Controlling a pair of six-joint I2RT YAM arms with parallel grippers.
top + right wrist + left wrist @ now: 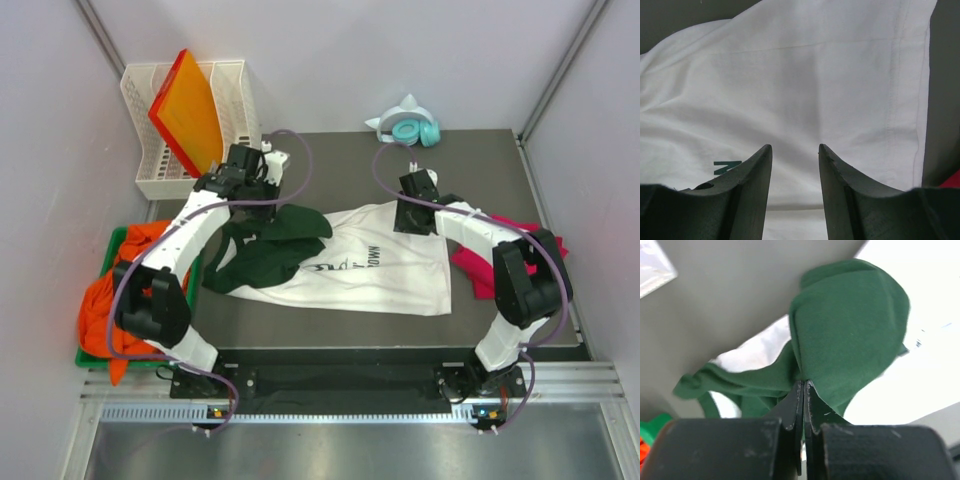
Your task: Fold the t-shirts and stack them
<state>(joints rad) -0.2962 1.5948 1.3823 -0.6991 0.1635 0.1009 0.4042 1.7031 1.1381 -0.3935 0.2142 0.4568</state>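
Observation:
A white t-shirt (370, 265) with dark print lies spread on the dark table. Its dark green sleeves lie bunched over its left end. My left gripper (262, 205) is shut on a fold of the green sleeves, lifting it. My right gripper (413, 215) hovers open just over the white t-shirt (805, 90) near its upper right corner, nothing between its fingers. A pink t-shirt (500, 250) lies partly hidden under the right arm. Orange t-shirts (110, 300) fill a green bin at the left.
A white rack (180, 110) holding an orange board (188, 112) stands at the back left. Teal and white headphones (408, 125) lie behind the table's far edge. The green bin (112, 240) sits off the table's left side.

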